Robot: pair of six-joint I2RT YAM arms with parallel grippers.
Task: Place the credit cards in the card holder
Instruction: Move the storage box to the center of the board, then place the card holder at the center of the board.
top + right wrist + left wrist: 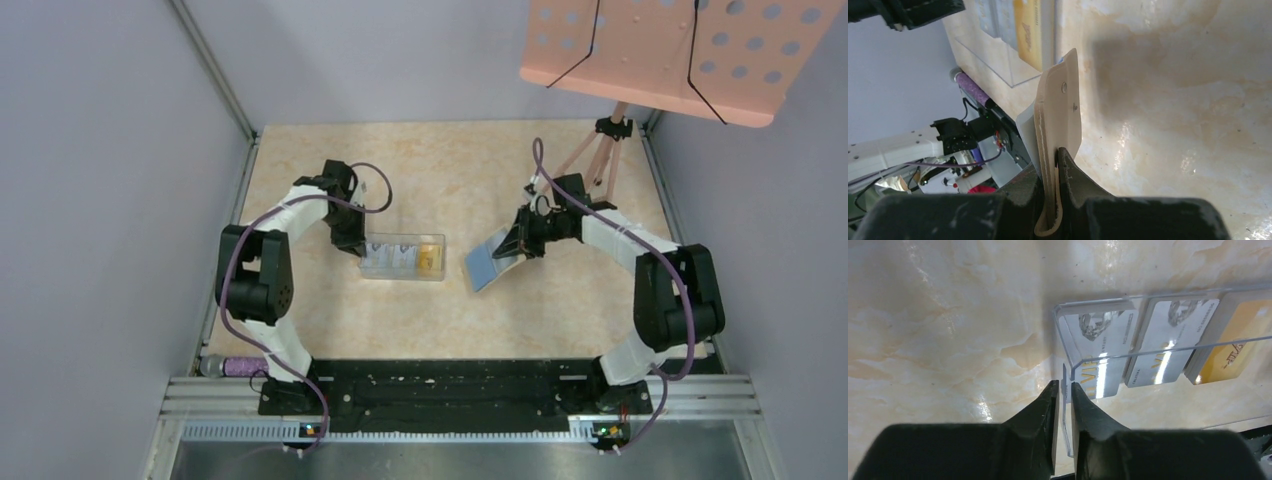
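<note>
**Cards Lay Just Past the Left Hand While the Right Held the Wallet Up**

The three stacks of credit cards lay flat and side by side in a clear tray on the marbled desk. Two were glossy silver-grey and the yellow-orange stack sat at the end toward the right arm. Their long axes ran parallel to the tray's short end wall, so the row stretched straight away from the left hand, which was much the nearer of the two.

The dark, wedge-shaped fingers of that hand stood a narrow gap apart astride the thin transparent end wall. They merely straddled the wall, without pinching it.

To the right of the tray and apart from it, the right hand was pressed tight on one edge of the card holder. The soft tan, stitched wallet was tilted off the desk, with its smooth blue-grey lining turned up toward the overhead camera and its free edge pointing back at the tray.

To lift a card, the left hand would likely have to clear the rigid wall and come down on a slick, thin face with little edge to catch.
</note>
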